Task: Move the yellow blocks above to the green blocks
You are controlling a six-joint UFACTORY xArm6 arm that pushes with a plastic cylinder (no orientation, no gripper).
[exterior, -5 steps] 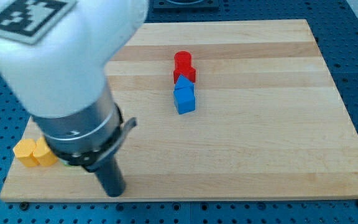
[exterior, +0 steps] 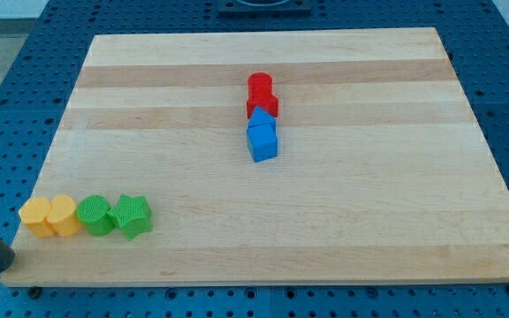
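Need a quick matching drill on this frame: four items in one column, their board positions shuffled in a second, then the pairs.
Items:
1. red blocks
2. blue blocks
3. yellow blocks
4. green star-shaped block

Places:
A. leftmost in the bottom row
B. just below the red
C. topmost, near board centre
D. right end of the bottom row

Pairs: 1-C, 2-B, 3-A, 4-D

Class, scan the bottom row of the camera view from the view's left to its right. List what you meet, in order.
My tip, a dark rod end → two yellow blocks → green round block → green star-shaped block.
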